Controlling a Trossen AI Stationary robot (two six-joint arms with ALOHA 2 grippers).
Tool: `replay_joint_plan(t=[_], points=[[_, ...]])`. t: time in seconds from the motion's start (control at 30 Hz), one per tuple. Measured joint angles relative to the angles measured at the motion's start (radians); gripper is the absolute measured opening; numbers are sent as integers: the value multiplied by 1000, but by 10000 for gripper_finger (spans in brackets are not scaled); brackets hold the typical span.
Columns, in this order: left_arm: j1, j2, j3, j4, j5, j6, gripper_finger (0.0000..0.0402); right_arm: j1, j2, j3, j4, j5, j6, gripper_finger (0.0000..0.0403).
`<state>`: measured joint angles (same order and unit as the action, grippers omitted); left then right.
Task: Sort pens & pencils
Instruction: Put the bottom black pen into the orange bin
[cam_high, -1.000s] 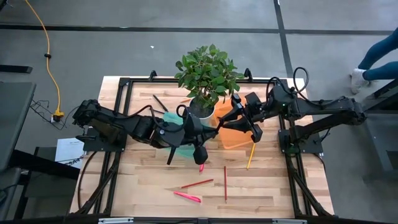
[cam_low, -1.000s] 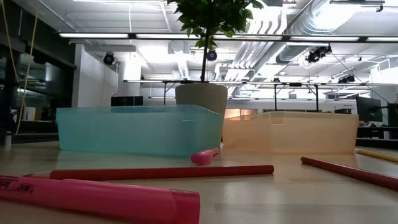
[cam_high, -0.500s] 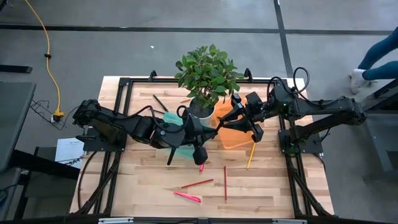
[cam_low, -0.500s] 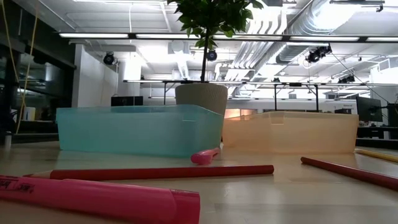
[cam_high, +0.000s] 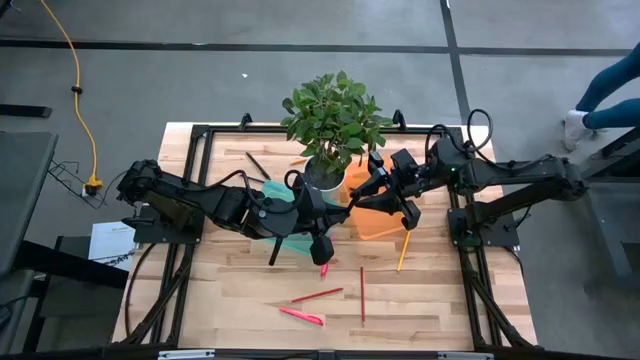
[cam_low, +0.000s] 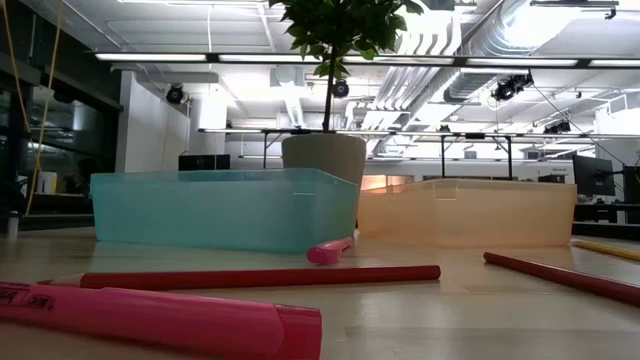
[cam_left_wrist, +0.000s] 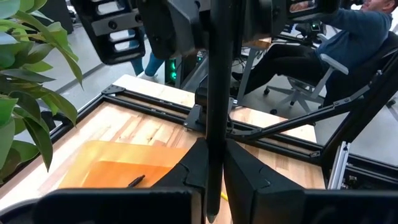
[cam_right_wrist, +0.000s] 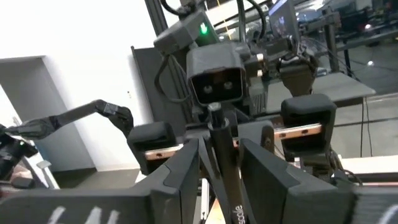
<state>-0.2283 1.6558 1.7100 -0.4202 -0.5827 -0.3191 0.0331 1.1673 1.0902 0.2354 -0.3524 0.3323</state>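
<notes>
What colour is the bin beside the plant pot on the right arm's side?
Translucent orange bin, seen most clearly in the low view; the other bin is teal.

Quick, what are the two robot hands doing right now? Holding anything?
Left gripper: shut on a black pen, above the teal bin.
Right gripper: part open around a dark pen, over the orange bin.
</notes>
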Motion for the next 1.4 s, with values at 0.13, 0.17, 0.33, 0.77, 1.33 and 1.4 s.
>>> replay_joint_plan(t=[0.13,0.17,0.33,0.77,1.33,1.4], points=[[0,0,0,-1,-1,1,20,0,2,0,21,-1,-1,108],[0,0,0,-1,-2,1,21,0,1,0,25,-3,-1,108],[0,0,0,-1,-1,1,23,0,0,0,20,-3,-1,108],[0,0,0,8,5,17,21,-1,0,0,10,4,-19,80],[-1,0,0,12,8,52,40,-1,-8,0,14,12,-45,30],[-1,-1,0,8,11,59,58,-1,-9,0,16,13,-44,29]])
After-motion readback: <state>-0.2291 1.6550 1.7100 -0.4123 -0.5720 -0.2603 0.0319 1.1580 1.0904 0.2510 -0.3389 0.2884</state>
